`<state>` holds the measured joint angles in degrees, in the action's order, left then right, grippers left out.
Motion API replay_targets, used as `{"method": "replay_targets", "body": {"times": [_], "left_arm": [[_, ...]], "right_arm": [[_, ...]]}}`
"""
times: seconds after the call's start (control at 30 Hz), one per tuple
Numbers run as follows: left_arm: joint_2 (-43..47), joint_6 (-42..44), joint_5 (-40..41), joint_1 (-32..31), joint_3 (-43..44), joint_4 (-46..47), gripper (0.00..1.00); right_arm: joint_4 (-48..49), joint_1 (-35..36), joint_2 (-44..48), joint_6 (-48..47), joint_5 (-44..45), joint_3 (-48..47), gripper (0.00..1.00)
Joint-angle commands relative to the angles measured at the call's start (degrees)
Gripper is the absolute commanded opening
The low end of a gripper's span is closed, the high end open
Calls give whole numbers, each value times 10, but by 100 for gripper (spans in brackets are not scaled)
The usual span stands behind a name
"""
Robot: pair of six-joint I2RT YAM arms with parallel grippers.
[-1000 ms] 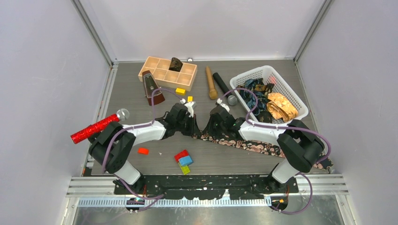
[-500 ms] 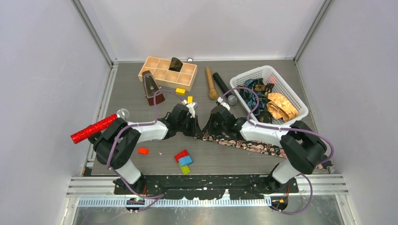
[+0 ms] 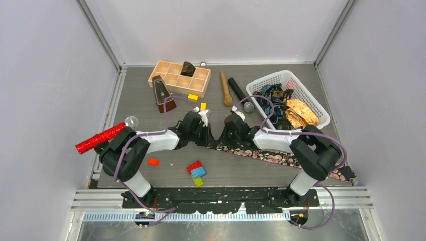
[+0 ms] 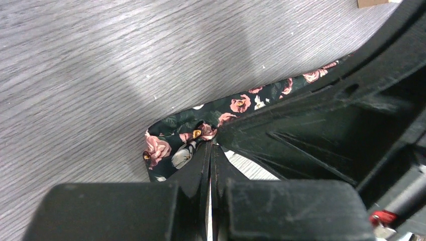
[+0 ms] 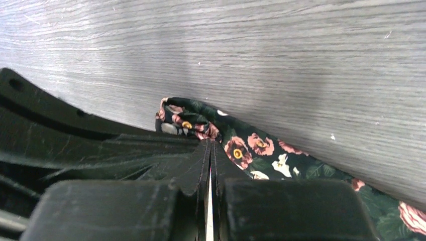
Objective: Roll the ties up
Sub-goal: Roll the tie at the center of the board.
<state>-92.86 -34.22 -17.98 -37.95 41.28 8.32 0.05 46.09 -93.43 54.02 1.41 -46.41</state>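
A black tie [image 3: 261, 153] with pink flowers lies across the table from the middle toward the near right corner. Its left end [image 4: 171, 145] is bunched up where both grippers meet. My left gripper [image 3: 207, 135] [image 4: 211, 142] is shut, its tips pinching the folded fabric. My right gripper [image 3: 221, 136] [image 5: 210, 142] faces it, also shut on that same end [image 5: 201, 125]. More ties sit in a white basket [image 3: 269, 77]: a dark blue-teal one [image 3: 274, 94] and a golden-orange one [image 3: 301, 113].
A wooden compartment tray [image 3: 171, 80] and a metronome [image 3: 162, 93] stand at the back left. A wooden microphone [image 3: 225, 89] and a black microphone [image 3: 238, 93] lie behind the grippers. A red glittery microphone [image 3: 100, 138] lies left. Coloured blocks [image 3: 197, 172] sit near the front.
Both grippers stay shut at the tie's left end. The left arm's elbow has shifted slightly right and the right arm's elbow slightly left.
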Motion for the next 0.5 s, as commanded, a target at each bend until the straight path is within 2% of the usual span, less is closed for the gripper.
{"method": "replay_targets", "body": {"times": [0.0, 0.13, 0.47], "left_arm": [[10, 3, -1, -2, -8, 8, 0], [11, 4, 0, -2, -7, 8, 0], [25, 4, -3, -3, -5, 5, 0]], "right_arm": [[42, 0, -15, 5, -6, -22, 6], [44, 0, -25, 7, -27, -23, 6], [22, 0, -36, 9, -16, -30, 6]]}}
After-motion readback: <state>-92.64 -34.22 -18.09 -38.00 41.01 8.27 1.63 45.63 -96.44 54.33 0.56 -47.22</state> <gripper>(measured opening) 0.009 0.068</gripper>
